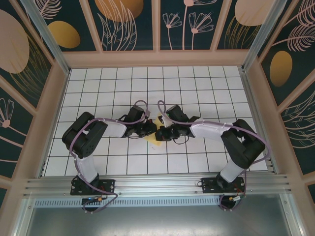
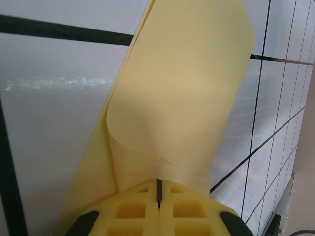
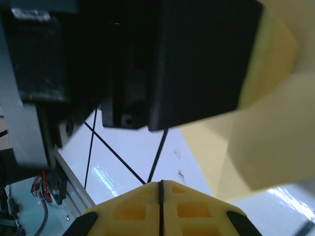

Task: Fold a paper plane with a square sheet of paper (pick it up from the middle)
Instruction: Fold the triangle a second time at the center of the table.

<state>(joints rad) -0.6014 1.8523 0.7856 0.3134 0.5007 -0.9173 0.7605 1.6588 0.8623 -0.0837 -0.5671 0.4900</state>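
The square sheet of paper (image 2: 187, 88) is pale yellow and folded into layers, with one loose flap curling over. I cannot tell whether it has the shape of the paper plane. My left gripper (image 2: 159, 183) is shut on its near edge, and the sheet rises from the fingertips. Seen from above, the paper (image 1: 155, 142) lies between the two grippers at the middle of the table. My left gripper (image 1: 149, 129) and right gripper (image 1: 160, 132) nearly touch there. In the right wrist view my right gripper (image 3: 161, 183) is shut with nothing between its fingers, and the paper (image 3: 256, 147) is just to its right.
The white grid table (image 1: 197, 88) is fenced by a wooden frame and patterned walls. A metal rail (image 1: 157, 184) runs along the near edge by the arm bases. The left gripper's black body (image 3: 197, 59) hangs close above my right gripper's fingertips.
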